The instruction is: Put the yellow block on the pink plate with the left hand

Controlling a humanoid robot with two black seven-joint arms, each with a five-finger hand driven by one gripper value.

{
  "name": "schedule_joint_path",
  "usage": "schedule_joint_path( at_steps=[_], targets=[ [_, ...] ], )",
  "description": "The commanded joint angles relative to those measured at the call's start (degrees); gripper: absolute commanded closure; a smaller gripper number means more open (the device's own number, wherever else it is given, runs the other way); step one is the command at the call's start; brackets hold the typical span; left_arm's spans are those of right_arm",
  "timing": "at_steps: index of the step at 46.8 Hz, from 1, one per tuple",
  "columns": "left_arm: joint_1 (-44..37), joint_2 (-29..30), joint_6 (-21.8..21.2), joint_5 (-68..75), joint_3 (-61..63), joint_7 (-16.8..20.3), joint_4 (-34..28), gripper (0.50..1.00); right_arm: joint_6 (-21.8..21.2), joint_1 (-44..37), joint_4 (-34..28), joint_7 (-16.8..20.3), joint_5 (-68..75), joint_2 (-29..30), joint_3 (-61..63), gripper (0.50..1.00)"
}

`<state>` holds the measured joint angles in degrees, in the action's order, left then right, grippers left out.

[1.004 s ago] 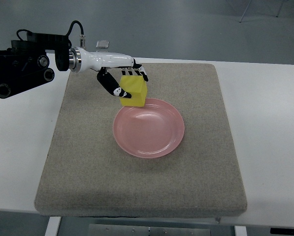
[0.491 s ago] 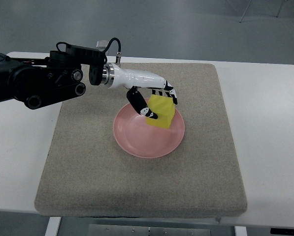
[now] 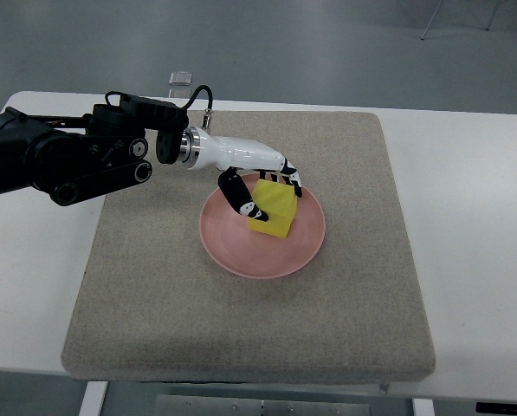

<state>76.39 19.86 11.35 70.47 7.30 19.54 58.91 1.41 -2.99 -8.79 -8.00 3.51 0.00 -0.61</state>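
— What can't you make out here?

— The left arm (image 3: 67,160) is cut off by the picture's left edge, so only its black forearm and white wrist show. The left hand (image 3: 262,182) covers the far top edge of the yellow block (image 3: 274,210); its fingers (image 3: 288,176) drape over that side and the thumb presses the left face, so those parts of the block are hidden. Whether the block's underside touches the pink plate (image 3: 262,227) I cannot tell: the near bottom edge looks close to the plate's floor, but the contact itself is not plain. A small pale object (image 3: 180,77) lies past the table's far edge, too small to identify.

— And the hand's hold?

— Clamped on the block, fingers on the far side, thumb on the left side.

— How does the block look?

— A bright yellow cube, slightly tilted, with its top face and two side faces showing. It sits within the plate's outline, in the plate's far half, toward the far rim.

— Where is the plate?

— On the grey mat (image 3: 241,329), a little toward the mat's far edge, roughly midway between its left and right edges. The mat lies on the white table (image 3: 474,260).
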Motion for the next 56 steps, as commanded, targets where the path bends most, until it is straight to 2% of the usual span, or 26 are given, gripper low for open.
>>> schedule_joint_path(
  at_steps=[1,5,8,10,11,16,20,22,25,45,56],
  targets=[
    [-0.1,0.0,0.0,0.0,-0.1,-0.1,-0.4,1.0,0.0,0.0,0.0,0.0,0.0,0.0,0.0,0.576],
    [-0.2,0.0,-0.1,0.0,-0.1,-0.1,-0.4,0.988,0.0,0.0,0.0,0.0,0.0,0.0,0.0,0.576],
    [-0.3,-0.1,0.0,0.0,-0.1,0.0,-0.2,0.873,0.0,0.0,0.0,0.0,0.0,0.0,0.0,0.576],
    [-0.6,-0.1,0.0,0.0,-0.1,0.1,0.0,0.749,0.0,0.0,0.0,0.0,0.0,0.0,0.0,0.576],
    [-0.8,-0.1,0.0,0.0,-0.1,0.1,0.0,0.72,0.0,0.0,0.0,0.0,0.0,0.0,0.0,0.576],
    [-1.2,-0.9,-0.1,0.1,-0.1,0.0,-0.6,0.682,0.0,0.0,0.0,0.0,0.0,0.0,0.0,0.576],
    [-1.4,-1.0,-0.1,0.2,-0.1,0.0,-1.0,0.615,0.0,0.0,0.0,0.0,0.0,0.0,0.0,0.576],
    [-1.5,-1.0,-0.1,0.2,-0.1,0.0,-1.0,0.609,0.0,0.0,0.0,0.0,0.0,0.0,0.0,0.576],
    [-1.4,-0.9,-0.1,0.2,-0.1,0.0,-1.0,0.547,0.0,0.0,0.0,0.0,0.0,0.0,0.0,0.576],
    [0.0,0.8,0.0,-0.2,-1.2,0.0,-0.8,0.536,0.0,0.0,0.0,0.0,0.0,0.0,0.0,0.576],
    [1.7,5.2,0.7,-1.1,-2.3,0.0,-0.7,0.536,0.0,0.0,0.0,0.0,0.0,0.0,0.0,0.576]
  ],
)
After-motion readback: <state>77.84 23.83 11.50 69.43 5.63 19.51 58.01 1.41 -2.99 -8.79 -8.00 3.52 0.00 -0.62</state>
